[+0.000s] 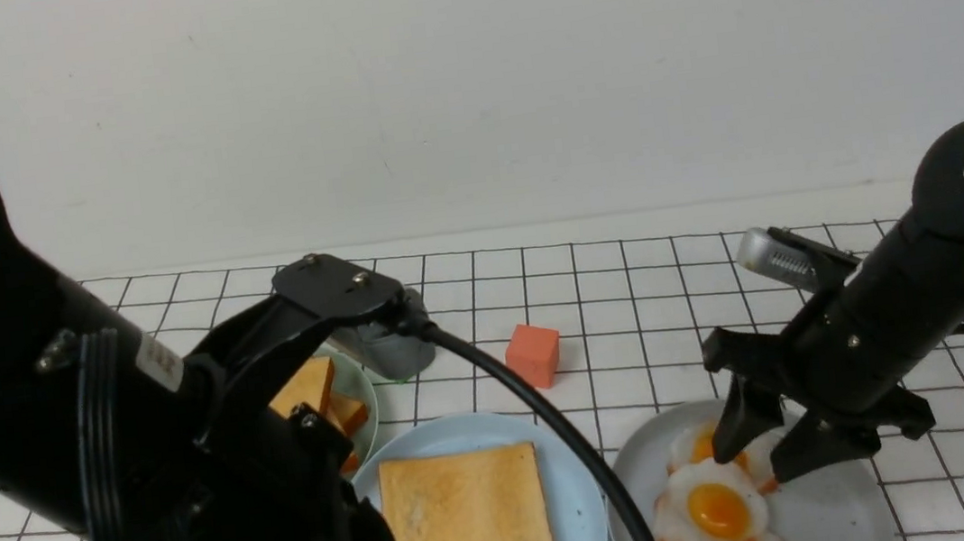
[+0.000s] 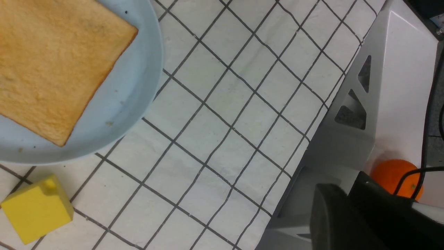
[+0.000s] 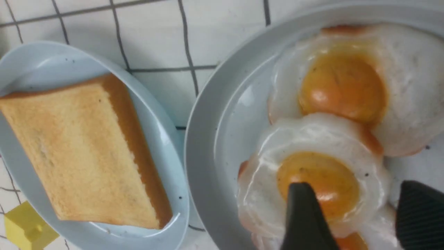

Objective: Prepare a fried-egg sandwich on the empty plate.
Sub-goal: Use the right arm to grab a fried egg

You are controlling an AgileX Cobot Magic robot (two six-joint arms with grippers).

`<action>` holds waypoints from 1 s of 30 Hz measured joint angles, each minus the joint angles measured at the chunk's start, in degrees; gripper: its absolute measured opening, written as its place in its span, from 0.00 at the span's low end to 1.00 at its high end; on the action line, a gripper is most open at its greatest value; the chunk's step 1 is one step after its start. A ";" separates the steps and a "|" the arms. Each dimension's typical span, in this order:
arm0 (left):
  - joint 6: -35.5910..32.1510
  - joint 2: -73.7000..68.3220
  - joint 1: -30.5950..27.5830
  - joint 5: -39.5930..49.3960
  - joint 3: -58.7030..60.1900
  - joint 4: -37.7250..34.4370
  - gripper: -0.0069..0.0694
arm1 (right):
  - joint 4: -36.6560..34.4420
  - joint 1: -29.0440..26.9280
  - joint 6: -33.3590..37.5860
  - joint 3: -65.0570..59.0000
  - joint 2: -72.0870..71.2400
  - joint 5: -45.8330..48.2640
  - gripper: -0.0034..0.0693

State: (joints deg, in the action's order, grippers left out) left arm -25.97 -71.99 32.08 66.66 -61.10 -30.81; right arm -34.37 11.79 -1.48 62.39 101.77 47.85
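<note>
Front: one toast slice [image 1: 470, 521] is down on your light blue plate [image 1: 574, 478] at 6 o'clock; right fingers [image 1: 729, 428] spread open over the fried egg [image 1: 716, 509] at 4 | Left wrist: left fingers nearly closed at lower right | Right wrist: egg not yet gripped; egg and a second slice left to stack; no readable writing
</note>
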 joint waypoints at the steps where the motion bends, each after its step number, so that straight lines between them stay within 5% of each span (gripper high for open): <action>1: 0.00 0.00 0.00 0.00 0.00 0.00 0.22 | 0.38 0.12 -1.54 0.00 0.04 0.65 0.63; 9: 0.00 0.00 0.00 0.00 0.00 0.00 0.23 | 1.98 0.18 -7.06 0.00 3.00 1.25 0.61; 21: 0.00 0.00 0.00 0.85 0.00 0.00 0.24 | -3.20 0.12 -3.35 0.06 7.58 0.17 0.57; 26: 0.00 0.00 0.00 0.85 0.00 0.00 0.25 | -5.09 0.12 -1.39 0.06 7.86 -0.50 0.45; 30: 0.00 0.00 0.00 1.11 0.00 0.00 0.25 | -5.09 0.12 -0.97 0.06 7.96 -1.57 0.23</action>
State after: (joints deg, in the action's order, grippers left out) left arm -25.97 -71.99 32.08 67.77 -61.10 -30.81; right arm -39.47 11.91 -2.44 62.45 109.73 46.28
